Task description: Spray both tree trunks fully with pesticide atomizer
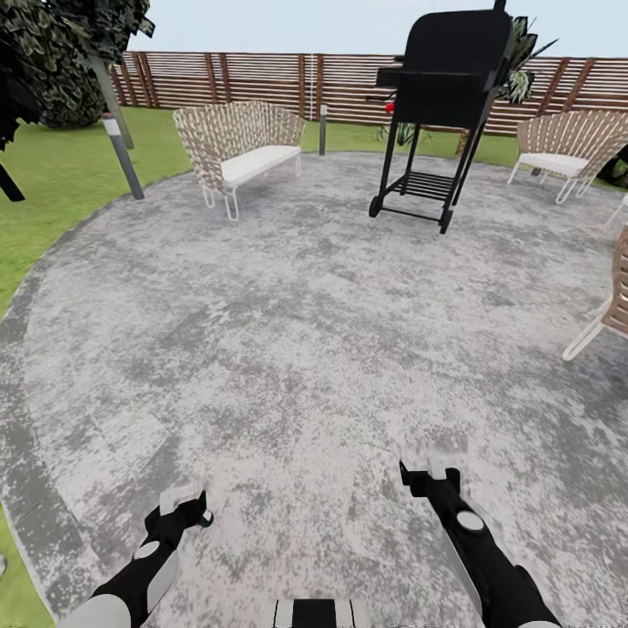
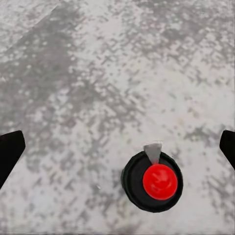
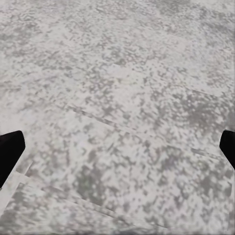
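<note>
Standing upright on the floor [image 2: 73, 73], the pesticide atomizer [image 2: 152, 182] is seen between the spread left gripper [image 2: 117, 152] fingers; right gripper [image 3: 117, 152] likewise spread.

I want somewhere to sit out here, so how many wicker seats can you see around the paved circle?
3. A wicker loveseat stands at the far left of the paving, a wicker chair at the far right by the fence, and another chair is cut off at the right edge. Others may be out of frame.

The atomizer [image 2: 152, 181] stood on the floor [image 1: 296, 331] under the left gripper [image 1: 185, 506], with the grill [image 1: 440, 96] far ahead.
</note>
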